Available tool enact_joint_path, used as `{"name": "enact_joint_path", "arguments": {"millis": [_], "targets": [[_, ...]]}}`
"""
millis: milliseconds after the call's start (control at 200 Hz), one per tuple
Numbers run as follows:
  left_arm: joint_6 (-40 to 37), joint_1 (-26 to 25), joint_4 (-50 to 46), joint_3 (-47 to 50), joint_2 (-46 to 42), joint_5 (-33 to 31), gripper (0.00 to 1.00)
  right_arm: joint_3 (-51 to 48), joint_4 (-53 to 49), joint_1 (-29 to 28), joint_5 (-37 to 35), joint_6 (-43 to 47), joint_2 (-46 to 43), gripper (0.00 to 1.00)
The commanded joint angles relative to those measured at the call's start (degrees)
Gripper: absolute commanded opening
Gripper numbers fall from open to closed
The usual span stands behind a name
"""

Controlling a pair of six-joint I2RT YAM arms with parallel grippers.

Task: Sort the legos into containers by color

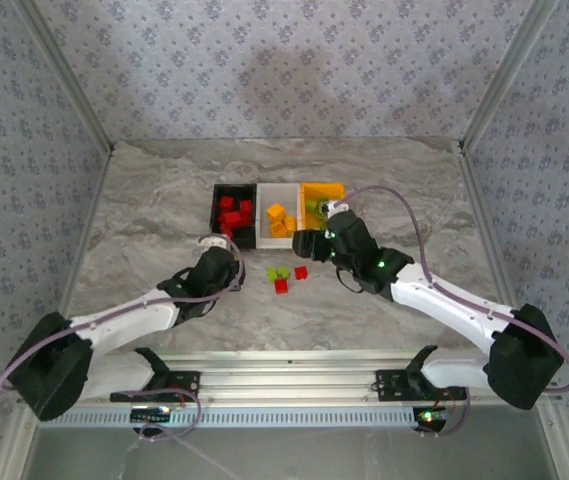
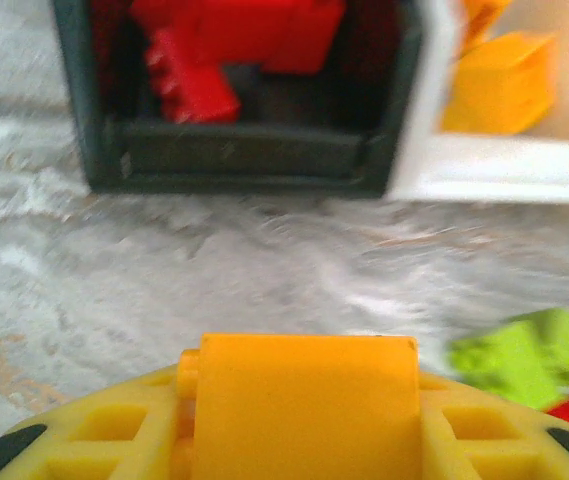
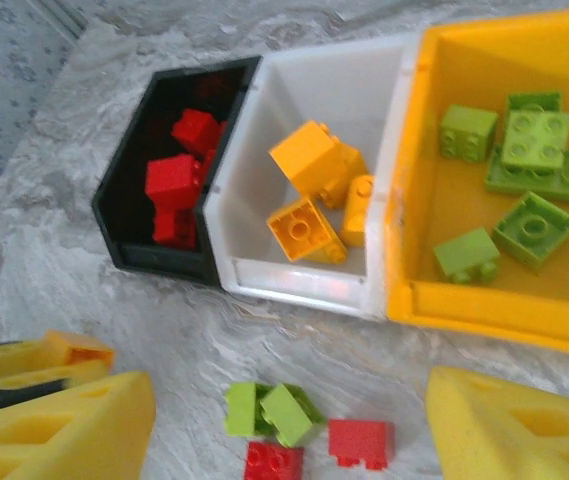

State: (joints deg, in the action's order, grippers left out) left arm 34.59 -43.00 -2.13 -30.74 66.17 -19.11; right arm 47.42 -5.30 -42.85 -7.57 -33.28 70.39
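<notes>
A: Top view: left pincer (image 1: 232, 268) was moving above the table (image 1: 144, 200), short of the black bin (image 1: 216, 212); right pincer (image 1: 306, 246) was near the orange-yellow bin (image 1: 324, 186); loose bricks (image 1: 286, 275) lay between them.
B: Left wrist?
A: Left pincer clamped an orange-yellow brick (image 2: 304, 405); black bin dead ahead; white bin (image 2: 504, 165) off to the right.
B: Right wrist?
A: Right pincer was spread wide, empty, over the loose bricks; yellow ones already sat in the white bin.
B: Tip?
A: I'd lift clear of the rim, shift right over white, then release; dropping straight ahead would likely mis-sort.
</notes>
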Motion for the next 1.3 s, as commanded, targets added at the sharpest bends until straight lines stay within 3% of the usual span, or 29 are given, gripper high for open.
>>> {"name": "enact_joint_path", "arguments": {"millis": [0, 165, 430, 670, 750, 874, 999, 1209, 1239, 1294], "targets": [[-0.3, -0.8, -4.3, -8.5, 0.3, 1.9, 0.41, -3.1, -1.5, 0.6, -2.7, -3.8, -2.1, 0.74], [-4.0, -1.3, -5.6, -23.6, 13.2, 5.3, 0.42, -7.8, -3.4, 0.8, -3.7, -6.6, -4.6, 0.73], [-8.6, 1.0, -11.3, -46.7, 35.0, 5.5, 0.41, -11.7, -8.2, 0.7, -4.6, -8.7, -10.9, 0.73], [-9.6, 3.6, -16.2, -58.2, 44.9, 6.1, 0.42, -13.1, -10.3, 0.2, -3.7, -9.7, -13.8, 0.73], [-10.0, 3.6, -18.0, -60.9, 47.0, 6.2, 0.49, -13.5, -10.6, 0.0, -3.7, -9.9, -14.4, 0.74], [-9.5, 3.6, -18.6, -62.2, 47.4, 6.3, 0.66, -13.7, -11.3, -0.2, -3.5, -10.1, -15.0, 0.75], [-9.7, 2.6, -18.8, -63.1, 44.6, 6.7, 0.77, -13.6, -11.2, -0.5, -2.9, -9.9, -14.1, 0.76], [-10.7, -2.1, -16.4, -57.6, 32.5, 6.7, 0.92, -11.5, -9.3, -1.1, -1.8, -8.6, -7.7, 0.76], [-10.5, -2.9, -15.6, -55.7, 30.3, 6.8, 0.99, -11.0, -8.9, -1.2, -1.5, -8.2, -6.3, 0.76], [-9.9, -4.3, -14.5, -51.8, 26.3, 6.7, 0.99, -9.8, -8.2, -1.4, -1.2, -7.6, -3.5, 0.76]]}}
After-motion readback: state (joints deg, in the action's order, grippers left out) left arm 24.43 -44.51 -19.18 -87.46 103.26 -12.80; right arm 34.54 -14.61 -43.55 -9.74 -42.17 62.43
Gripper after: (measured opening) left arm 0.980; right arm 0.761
